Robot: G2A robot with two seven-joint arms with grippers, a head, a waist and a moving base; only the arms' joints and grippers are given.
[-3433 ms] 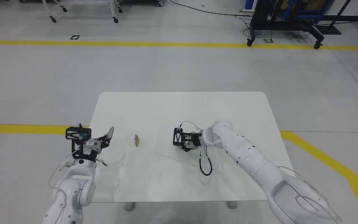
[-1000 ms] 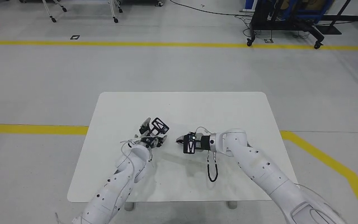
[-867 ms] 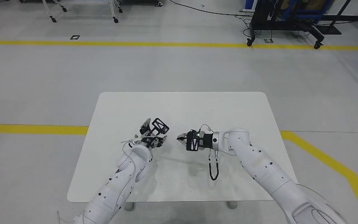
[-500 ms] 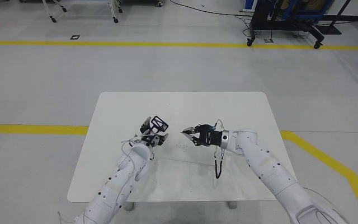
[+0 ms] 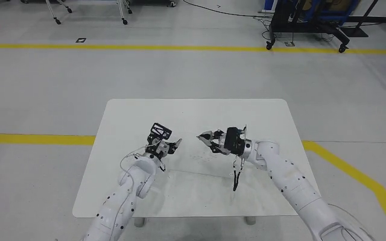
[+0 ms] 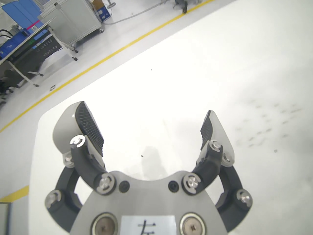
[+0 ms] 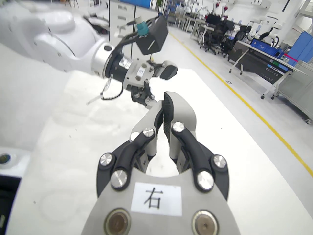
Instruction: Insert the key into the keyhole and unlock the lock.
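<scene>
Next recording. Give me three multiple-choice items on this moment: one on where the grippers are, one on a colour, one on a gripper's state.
1. Where are the left gripper and the right gripper?
A. Over the middle part of the table, tips toward each other.
B. Both past the table's edge, over the floor.
C. At opposite corners of the table.

2. What colour is the floor line beyond the table?
A. Red.
B. Yellow.
C. Green.

3. How do the left gripper's fingers stand?
A. Pressed shut.
B. Half shut on a small thing.
C. Wide open, nothing between them.

Answers: 1 A, the top view shows both over the tabletop, facing each other. 2 B, the stripe is plainly yellow. 3 C, the left wrist view shows the fingers spread over bare table.
</scene>
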